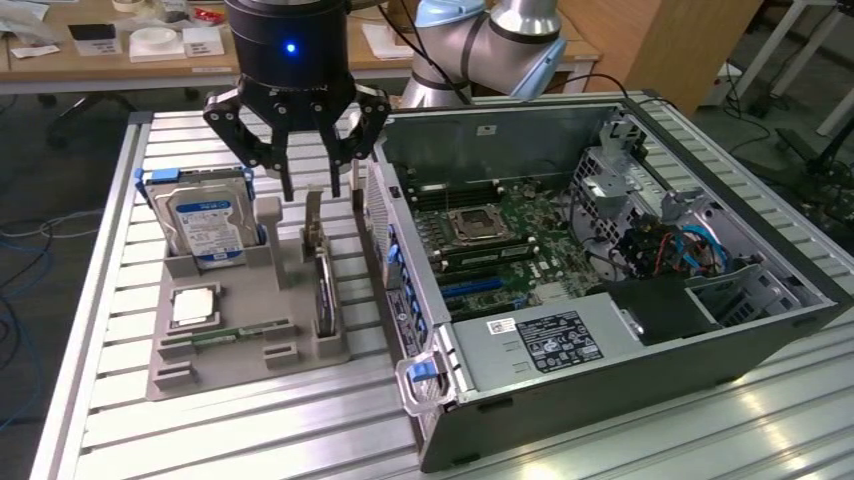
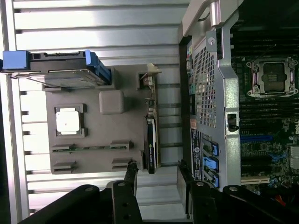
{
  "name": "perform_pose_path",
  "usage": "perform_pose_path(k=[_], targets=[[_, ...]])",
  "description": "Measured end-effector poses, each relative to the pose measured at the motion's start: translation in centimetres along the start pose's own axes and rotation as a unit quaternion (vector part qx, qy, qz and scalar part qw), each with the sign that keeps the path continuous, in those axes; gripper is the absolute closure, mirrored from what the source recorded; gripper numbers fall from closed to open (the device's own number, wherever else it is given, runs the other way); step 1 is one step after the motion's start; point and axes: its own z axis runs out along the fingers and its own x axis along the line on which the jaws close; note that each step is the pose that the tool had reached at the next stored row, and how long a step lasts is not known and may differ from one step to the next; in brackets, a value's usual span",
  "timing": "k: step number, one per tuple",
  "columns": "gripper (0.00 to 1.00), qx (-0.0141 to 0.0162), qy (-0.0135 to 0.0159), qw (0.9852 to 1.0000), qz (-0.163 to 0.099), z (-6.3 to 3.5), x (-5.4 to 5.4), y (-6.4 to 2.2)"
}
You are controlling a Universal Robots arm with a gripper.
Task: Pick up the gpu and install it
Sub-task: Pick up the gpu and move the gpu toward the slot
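Note:
The gpu stands on its long edge in a slot of the grey holder, its pale bracket at the far end. My gripper hangs just above that bracket end, open, with nothing held. In the wrist view the gpu is a thin black strip, and one end of it lies in line with the gap of my gripper, whose fingers stand apart on either side. The open computer case lies beside the holder on the exterior view's right, with the motherboard and its blue slots exposed.
On the same holder a silver hard drive with a blue label stands upright, with a CPU and a green memory stick nearer the front. The case's perforated wall runs close beside the gpu. Everything rests on a slatted aluminium table.

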Motion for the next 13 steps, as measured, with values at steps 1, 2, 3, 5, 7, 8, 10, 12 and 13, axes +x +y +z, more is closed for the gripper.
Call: perform_pose_path(k=[1,2,3,5,7,8,10,12,13], targets=[[0.53,0.0,0.0,1.0,0.0,0.0,0.0,0.0],[0.53,0.0,0.0,1.0,0.0,0.0,0.0,0.0],[0.53,0.0,0.0,1.0,0.0,0.0,0.0,0.0],[0.53,0.0,0.0,1.0,0.0,0.0,0.0,0.0],[0.53,0.0,0.0,1.0,0.0,0.0,0.0,0.0],[0.53,0.0,0.0,1.0,0.0,0.03,0.0,0.0],[0.53,0.0,0.0,1.0,0.0,0.17,0.01,-0.01],[0.53,0.0,0.0,1.0,0.0,0.28,0.01,-0.01],[0.53,0.0001,0.0,1.0,0.0,0.28,0.01,-0.01]])
